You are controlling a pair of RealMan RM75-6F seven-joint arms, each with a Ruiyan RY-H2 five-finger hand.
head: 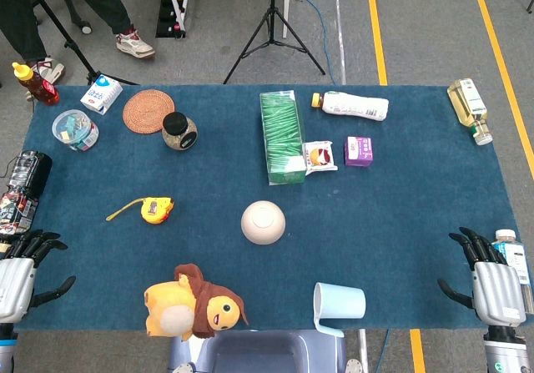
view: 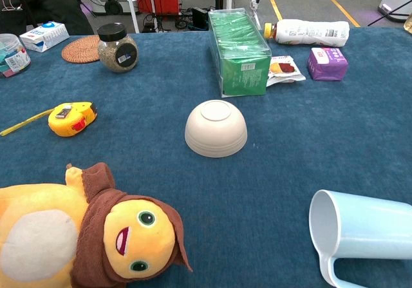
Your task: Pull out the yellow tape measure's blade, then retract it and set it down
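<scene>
- Two hands show in the head view only: the left hand (head: 23,274) at the near left corner of the table (head: 400,223), the right hand (head: 492,283) at the near right edge. Both hold nothing, fingers spread apart.
- The tape measure (head: 156,209) lies on the blue cloth, left of centre, well apart from both hands. A short length of its blade (head: 123,212) sticks out to the left, flat on the cloth.
- An upturned bowl (head: 263,222) sits right of the tape measure, near the middle of the table.
- A plush toy (head: 190,304) lies at the near edge, on its back in the chest view; a pale blue mug (head: 340,303) lies on its side to its right.
- Further back: a green box (head: 281,134), a snack packet (head: 320,156) just beside it, a purple box (head: 359,150), and a white bottle (head: 355,105) on its side.
- Back left: a jar (head: 179,131) with a black lid, a woven coaster (head: 148,111), a small carton (head: 100,93), and a clear tub (head: 74,129).
</scene>
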